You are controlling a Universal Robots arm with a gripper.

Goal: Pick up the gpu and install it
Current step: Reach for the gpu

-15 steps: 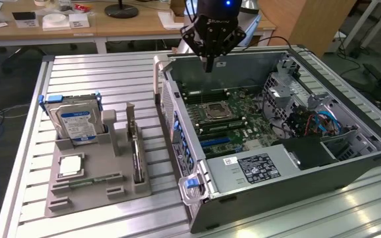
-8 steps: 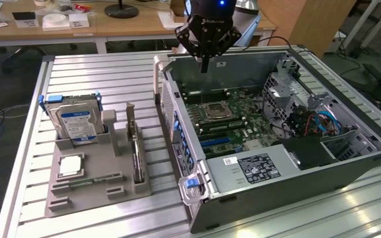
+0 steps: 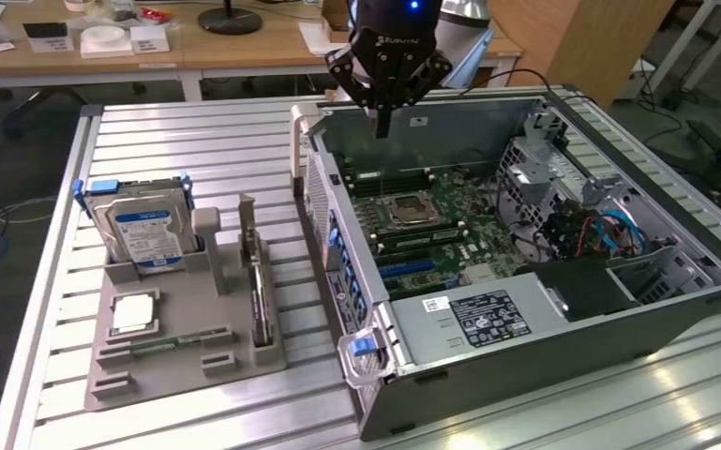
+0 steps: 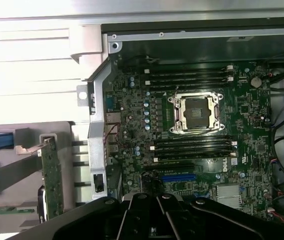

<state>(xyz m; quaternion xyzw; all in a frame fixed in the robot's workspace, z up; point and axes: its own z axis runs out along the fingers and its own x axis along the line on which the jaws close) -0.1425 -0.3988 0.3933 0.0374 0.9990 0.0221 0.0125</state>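
Exterior view puts the tool [image 3: 383, 124] above the inside of the open computer case [image 3: 561, 361], its fingers closed together with nothing between them and the tips pointing down. Below it inside the case lies the green motherboard [image 3: 442, 211] with the bare CPU socket [image 3: 411, 211] and rows of black memory slots on either side; a silver power supply [image 3: 479, 319] sits at the near end, and blue cables [image 3: 610, 230] run along the side toward the exterior view's right. In the wrist view the tool [image 4: 158, 200] looks down on the same board, with a blue expansion slot [image 4: 178, 177] just beyond its tips and the socket [image 4: 197, 112] farther off. The gpu [image 3: 256, 286] is well apart from the tool, outside the case, standing on edge in a grey holder [image 3: 172, 380] on the slatted metal desk [image 3: 185, 141]; the wrist view shows its green board [image 4: 52, 180] edge-on beside the case wall. The holder also carries an upright hard drive [image 3: 145, 230] with a blue-white label and a memory stick [image 3: 166, 343] lying flat.
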